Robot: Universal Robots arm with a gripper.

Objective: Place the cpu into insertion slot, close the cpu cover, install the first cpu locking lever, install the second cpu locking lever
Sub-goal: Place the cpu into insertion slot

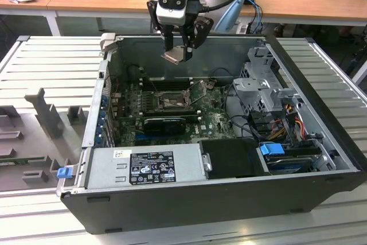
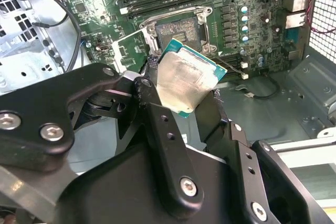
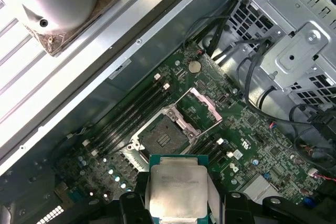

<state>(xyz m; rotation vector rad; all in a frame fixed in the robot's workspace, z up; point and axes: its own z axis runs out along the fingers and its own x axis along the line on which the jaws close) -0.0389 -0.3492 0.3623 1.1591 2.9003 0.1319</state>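
pincer [image 1: 179,50] clamped on cpu [image 3: 177,192] above the open slot [image 3: 164,137], cover [image 3: 206,103] flipped back: I'd level it, square it to the slot, lower straight, no sliding.

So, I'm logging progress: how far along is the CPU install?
Done: the cpu is picked up. In hand: the pincer grips it above the insertion slot. Left: that slot is empty and the cpu cover stands open, so seating and locking remain.

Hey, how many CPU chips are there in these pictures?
1. The cpu sits clamped in the end effector, up above the insertion slot, which lies empty with the cpu cover swung open.
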